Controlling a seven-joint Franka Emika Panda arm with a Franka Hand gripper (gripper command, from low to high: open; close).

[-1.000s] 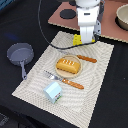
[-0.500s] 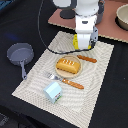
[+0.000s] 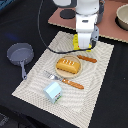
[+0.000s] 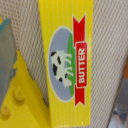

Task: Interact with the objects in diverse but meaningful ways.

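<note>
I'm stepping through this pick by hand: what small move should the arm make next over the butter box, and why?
Probably a short straight rise, off the box. The gripper sits right above the yellow butter box, which fills the wrist view and lies flat on the placemat. Whether the jaws are open cannot be told.

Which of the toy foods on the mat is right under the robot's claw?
The yellow butter box, lying flat directly beneath the gripper. The bread loaf and milk carton sit farther down the mat, well clear of it.

Exterior view evenly lit, soft shadows, low resolution — wrist view bright, close-up blurred, edges softest.
</note>
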